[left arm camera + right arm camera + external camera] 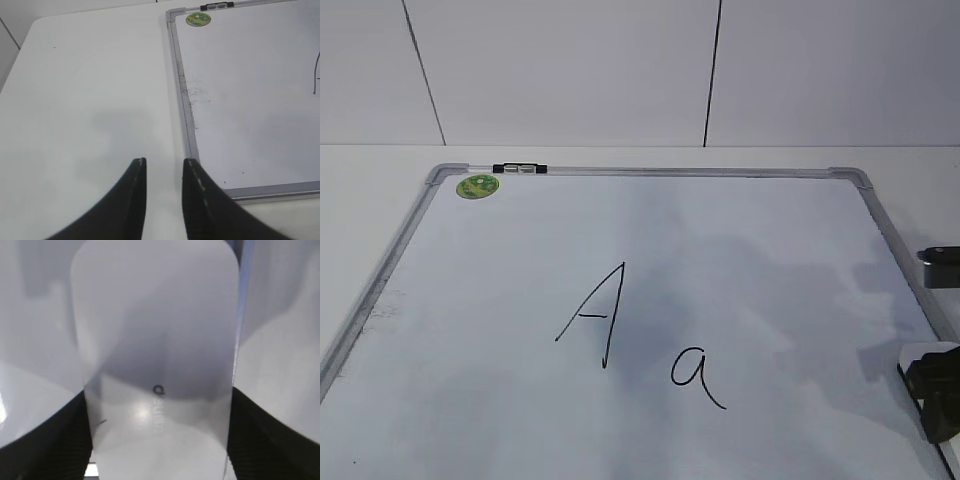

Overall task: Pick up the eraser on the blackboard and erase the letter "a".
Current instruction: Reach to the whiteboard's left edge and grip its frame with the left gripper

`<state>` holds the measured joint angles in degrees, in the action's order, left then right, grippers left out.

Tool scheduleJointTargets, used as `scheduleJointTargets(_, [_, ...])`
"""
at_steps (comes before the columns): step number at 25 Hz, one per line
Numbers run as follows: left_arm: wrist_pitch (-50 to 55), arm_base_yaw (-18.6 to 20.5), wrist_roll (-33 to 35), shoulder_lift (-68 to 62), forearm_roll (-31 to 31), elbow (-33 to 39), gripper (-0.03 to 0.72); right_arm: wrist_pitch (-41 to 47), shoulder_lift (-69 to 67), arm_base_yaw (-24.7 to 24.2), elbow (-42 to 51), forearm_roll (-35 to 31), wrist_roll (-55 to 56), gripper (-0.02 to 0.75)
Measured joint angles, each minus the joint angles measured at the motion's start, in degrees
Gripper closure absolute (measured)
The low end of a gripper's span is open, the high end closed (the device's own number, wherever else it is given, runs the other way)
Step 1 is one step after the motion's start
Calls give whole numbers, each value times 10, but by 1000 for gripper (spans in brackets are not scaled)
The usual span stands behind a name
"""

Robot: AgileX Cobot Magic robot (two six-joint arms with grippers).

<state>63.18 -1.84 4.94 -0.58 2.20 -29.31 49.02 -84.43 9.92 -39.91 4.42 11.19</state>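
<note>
Right: jaws straddle the eraser (155,365) at the board's (650,172) right edge.
Whether they grip it cannot be told; left jaws slightly parted, empty, above the tabletop (90,90); "a" (696,376) intact.

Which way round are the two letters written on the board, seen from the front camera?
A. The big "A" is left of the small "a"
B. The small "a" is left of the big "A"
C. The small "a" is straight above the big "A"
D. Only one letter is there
A: on the whiteboard the capital "A" sits left of, and a little higher than, the lowercase "a".
</note>
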Motion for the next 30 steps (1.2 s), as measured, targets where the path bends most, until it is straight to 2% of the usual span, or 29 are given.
scheduleJointTargets(12, [0,0,0,0,0,0,494,0,0,0,0,0,-2,176])
scheduleJointTargets(30, [0,0,0,0,0,0,494,10,-3,0,-6,3,20,178])
